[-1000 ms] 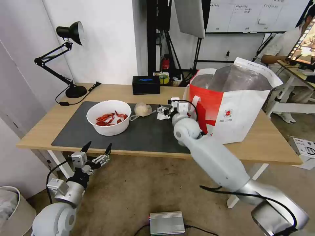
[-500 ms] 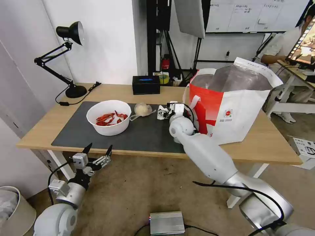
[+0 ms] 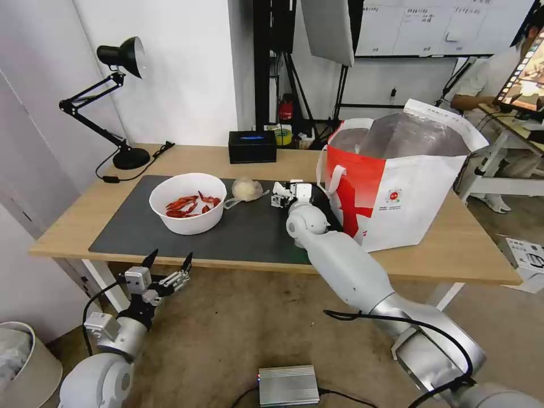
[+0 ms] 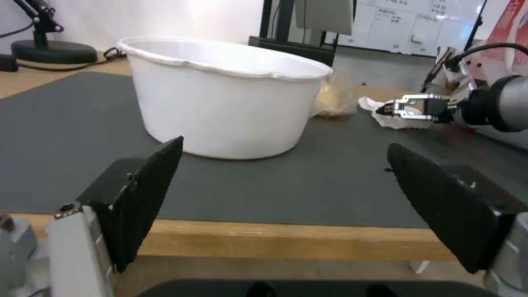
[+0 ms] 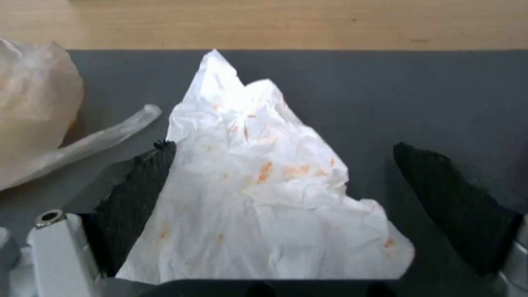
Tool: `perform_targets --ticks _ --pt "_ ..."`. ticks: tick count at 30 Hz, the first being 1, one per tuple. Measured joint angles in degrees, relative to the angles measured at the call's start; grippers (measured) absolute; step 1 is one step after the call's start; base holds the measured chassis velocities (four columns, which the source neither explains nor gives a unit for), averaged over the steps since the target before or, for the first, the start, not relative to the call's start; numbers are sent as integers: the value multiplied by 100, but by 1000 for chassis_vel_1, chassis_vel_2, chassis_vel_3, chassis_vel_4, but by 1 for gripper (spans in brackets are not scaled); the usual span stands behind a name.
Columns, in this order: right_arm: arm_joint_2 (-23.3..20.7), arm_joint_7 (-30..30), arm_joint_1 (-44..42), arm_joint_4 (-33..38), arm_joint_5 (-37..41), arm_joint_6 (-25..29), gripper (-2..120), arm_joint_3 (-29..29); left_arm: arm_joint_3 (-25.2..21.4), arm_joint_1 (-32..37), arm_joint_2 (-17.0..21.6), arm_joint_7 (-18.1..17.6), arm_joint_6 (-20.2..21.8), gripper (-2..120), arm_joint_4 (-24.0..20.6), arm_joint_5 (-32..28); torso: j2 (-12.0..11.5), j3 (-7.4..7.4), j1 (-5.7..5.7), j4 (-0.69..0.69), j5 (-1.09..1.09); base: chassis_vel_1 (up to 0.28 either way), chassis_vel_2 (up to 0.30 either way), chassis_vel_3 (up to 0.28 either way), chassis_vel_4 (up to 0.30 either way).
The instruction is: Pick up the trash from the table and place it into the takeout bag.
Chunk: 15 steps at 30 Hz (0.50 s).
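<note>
One left gripper: held level in front of the desk edge, fingers spread open.
Right gripper: hovering with fingers open, straddling the tissue.
Tissue: crumpled white, orange-flecked, lying on the grey mat.
Takeout bag: standing open just beside.

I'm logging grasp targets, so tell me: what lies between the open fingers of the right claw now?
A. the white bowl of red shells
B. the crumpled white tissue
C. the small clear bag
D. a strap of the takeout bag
B: in the right wrist view the crumpled white tissue lies on the dark mat between the spread fingers of the right claw, not yet pinched.
</note>
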Motion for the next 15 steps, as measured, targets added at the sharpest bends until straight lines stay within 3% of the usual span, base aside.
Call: perform_targets --ticks 6,10,15 --pt "51 20 5 -46 21 -18 96 31 -5 -2 -6 1 -6 100 4 -7 0 0 0 0 0 0 0 0 0" --pt "63 70 -9 -51 70 -30 76 52 -8 8 -24 3 -17 100 6 -10 1 -1 -1 -2 0 0 0 0 0" --pt "68 103 -38 -53 86 -30 60 74 13 30 -69 4 -27 100 10 -5 1 -2 -2 -3 -1 0 0 0 0"
